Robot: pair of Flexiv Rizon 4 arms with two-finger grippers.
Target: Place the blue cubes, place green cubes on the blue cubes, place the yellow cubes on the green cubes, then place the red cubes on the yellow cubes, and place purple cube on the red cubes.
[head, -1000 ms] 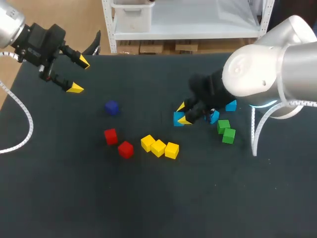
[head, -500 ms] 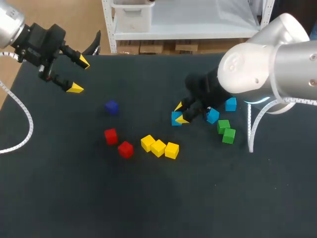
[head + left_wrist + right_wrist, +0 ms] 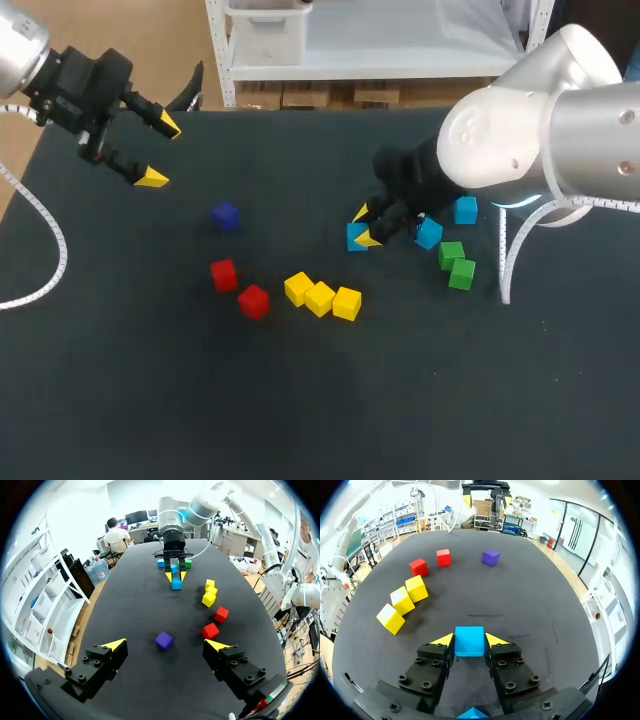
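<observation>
Three yellow cubes (image 3: 320, 297) in a touching row, two red cubes (image 3: 253, 301) just left, two touching green cubes (image 3: 456, 264) at right, right gripper (image 3: 366, 227) pinching one blue cube (image 3: 355, 239) mid-table, two other blue cubes (image 3: 465, 211) beside its arm, one purple cube (image 3: 226, 216) alone, left gripper (image 3: 158, 152) spread wide over the far-left corner.

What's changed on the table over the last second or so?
The right gripper, shut on a blue cube, carried it a little leftward in the head view, away from the other two blue cubes. Nothing was newly grasped or let go. The left gripper, open, and the remaining cubes stayed put.
</observation>
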